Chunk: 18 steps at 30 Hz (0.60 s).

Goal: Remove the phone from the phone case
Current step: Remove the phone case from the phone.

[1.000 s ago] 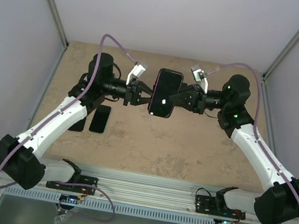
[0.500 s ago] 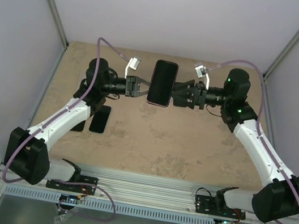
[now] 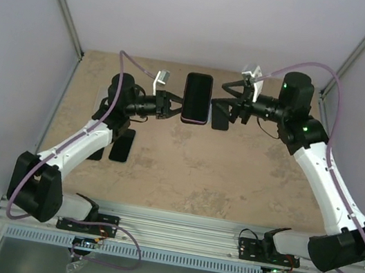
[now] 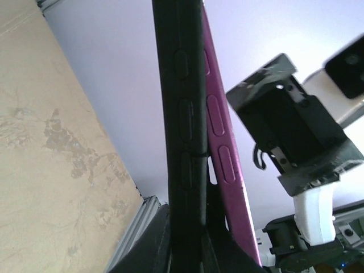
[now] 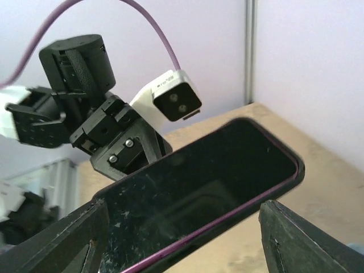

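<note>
The phone [image 3: 197, 97], its dark screen facing up, hangs in the air above the back of the table in its black phone case [image 3: 204, 120]. My left gripper [image 3: 174, 103] is shut on its left long edge. In the left wrist view the black case edge [image 4: 182, 114] runs up out of my left gripper [image 4: 193, 242], and the magenta phone [image 4: 224, 165] angles away from it. My right gripper [image 3: 228, 104] stands open just right of the phone. In the right wrist view the phone [image 5: 199, 187] lies between the spread fingers of my right gripper [image 5: 182, 239], which do not touch it.
Two flat dark slabs [image 3: 122, 145] [image 3: 94, 150] lie on the tan table under the left arm. Grey walls close in left, right and back. An aluminium rail [image 3: 173, 236] runs along the near edge.
My right gripper has opened and let go of the phone, drawing back slightly to the right. My left gripper has carried the phone a little farther toward the back wall.
</note>
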Motion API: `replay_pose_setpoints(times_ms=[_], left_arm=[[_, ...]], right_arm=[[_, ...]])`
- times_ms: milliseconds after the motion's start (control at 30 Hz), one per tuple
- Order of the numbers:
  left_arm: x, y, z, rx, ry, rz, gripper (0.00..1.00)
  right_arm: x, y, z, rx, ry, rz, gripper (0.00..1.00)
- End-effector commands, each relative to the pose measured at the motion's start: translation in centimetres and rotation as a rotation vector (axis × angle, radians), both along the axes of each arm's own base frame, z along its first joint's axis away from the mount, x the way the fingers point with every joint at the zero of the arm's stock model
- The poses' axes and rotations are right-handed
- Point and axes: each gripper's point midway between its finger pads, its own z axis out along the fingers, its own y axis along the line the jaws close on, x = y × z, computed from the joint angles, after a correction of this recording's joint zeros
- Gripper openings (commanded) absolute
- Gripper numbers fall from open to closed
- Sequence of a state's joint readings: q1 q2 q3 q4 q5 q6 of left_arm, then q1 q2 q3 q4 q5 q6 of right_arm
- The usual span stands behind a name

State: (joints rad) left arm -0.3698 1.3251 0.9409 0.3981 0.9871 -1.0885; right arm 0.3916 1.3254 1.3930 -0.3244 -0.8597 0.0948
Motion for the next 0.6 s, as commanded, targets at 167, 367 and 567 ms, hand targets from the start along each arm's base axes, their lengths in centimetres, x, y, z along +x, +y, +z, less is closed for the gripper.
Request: replay_pose_setpoints(times_ms=[167,367,567], left_arm=[[1.6,0.0,-0.1,-0.033,0.057,0.029,0.0],[2.2,-0.2,-1.0,-0.028,0.097,0.03,0.0],[2.6,-0.2,-1.7,-0.025,0.131,0.03,0.0]], right_arm=[[-0.7,0.6,0.0,-0.273,-0.372,-0.043,0.75],[-2.9,2.5,-1.3,-0.389,-0.496,0.034,0.81],[-3.0,3.4,-3.0,-0.489,-0.578,0.019,0.78]])
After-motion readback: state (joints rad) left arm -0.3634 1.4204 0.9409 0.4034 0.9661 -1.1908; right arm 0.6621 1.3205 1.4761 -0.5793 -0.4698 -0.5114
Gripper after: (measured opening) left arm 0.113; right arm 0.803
